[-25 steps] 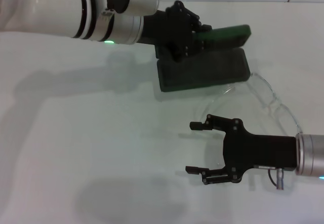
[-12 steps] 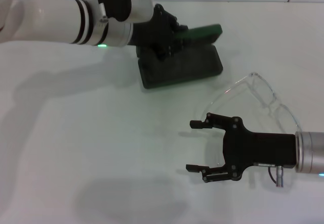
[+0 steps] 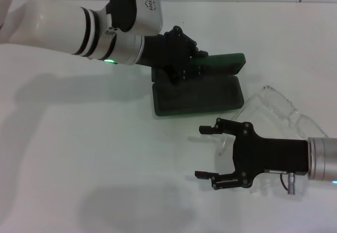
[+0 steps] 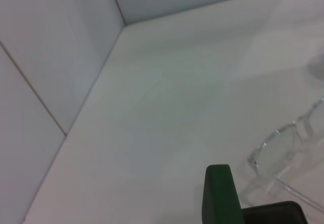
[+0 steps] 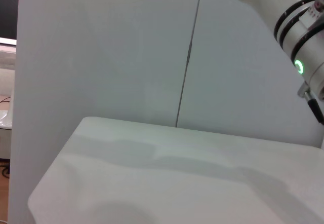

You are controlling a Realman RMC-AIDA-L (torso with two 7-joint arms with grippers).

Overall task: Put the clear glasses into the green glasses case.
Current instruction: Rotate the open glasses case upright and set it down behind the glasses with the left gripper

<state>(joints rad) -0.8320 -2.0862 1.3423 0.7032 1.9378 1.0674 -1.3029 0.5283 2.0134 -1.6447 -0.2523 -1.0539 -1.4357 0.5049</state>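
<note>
The green glasses case (image 3: 197, 100) lies open in the middle of the table in the head view, its dark lining up and its lid (image 3: 220, 64) raised along the far side. My left gripper (image 3: 185, 65) is shut on the left end of that lid. The clear glasses (image 3: 281, 112) lie on the table just right of the case, beside its right end. My right gripper (image 3: 206, 152) hovers open in front of the case, holding nothing, with the glasses behind its wrist. In the left wrist view the lid edge (image 4: 220, 196) and the glasses (image 4: 283, 143) show.
A white table (image 3: 95, 154) stretches to the left and front. A white wall (image 5: 126, 51) with a vertical seam stands behind it, and the left arm (image 5: 288, 11) shows at the edge of the right wrist view.
The left gripper carried the open case left, then back right and nearer, so it now rests close to the glasses. The glasses shifted slightly nearer. The right gripper stayed in place, open.
</note>
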